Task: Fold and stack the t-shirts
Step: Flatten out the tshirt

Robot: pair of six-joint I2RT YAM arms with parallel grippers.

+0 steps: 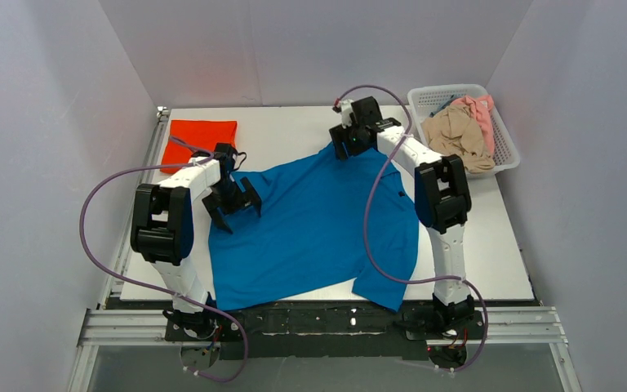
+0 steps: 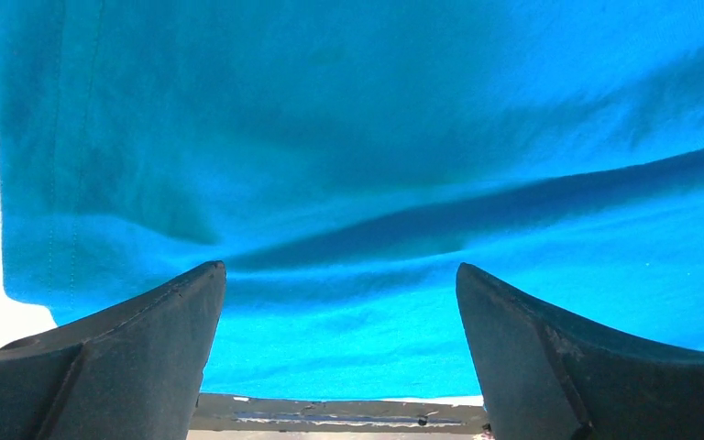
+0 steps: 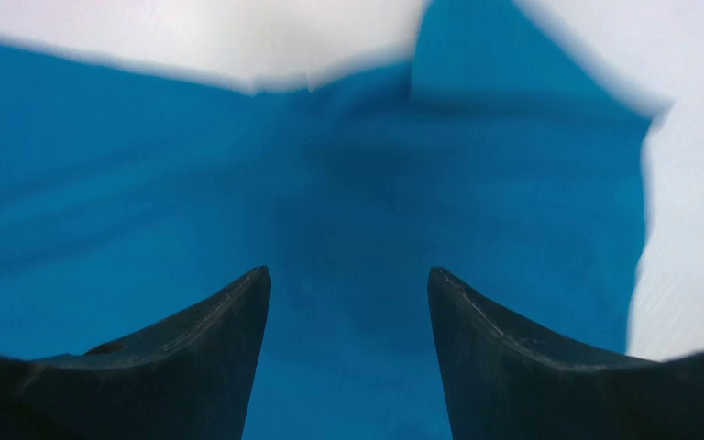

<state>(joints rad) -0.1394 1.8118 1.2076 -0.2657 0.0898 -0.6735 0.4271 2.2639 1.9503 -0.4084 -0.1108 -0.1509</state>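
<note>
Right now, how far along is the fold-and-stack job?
Done: orange shirt lies folded at the far left of the table. In hand: blue shirt spread flat, unfolded; left gripper and right gripper both open over it. Left: beige shirt and pink shirt sit crumpled in the basket.

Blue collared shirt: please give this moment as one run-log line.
blue collared cloth shirt: spread out, unfolded | left gripper: open above it | right gripper: open above its far edge | orange-red cloth shirt: folded, far left

right gripper (image 3: pixel 348 275): jaws apart | blue shirt (image 3: pixel 147 202): spread beneath, blurred | white table (image 3: pixel 687 183): visible past shirt's edges
</note>
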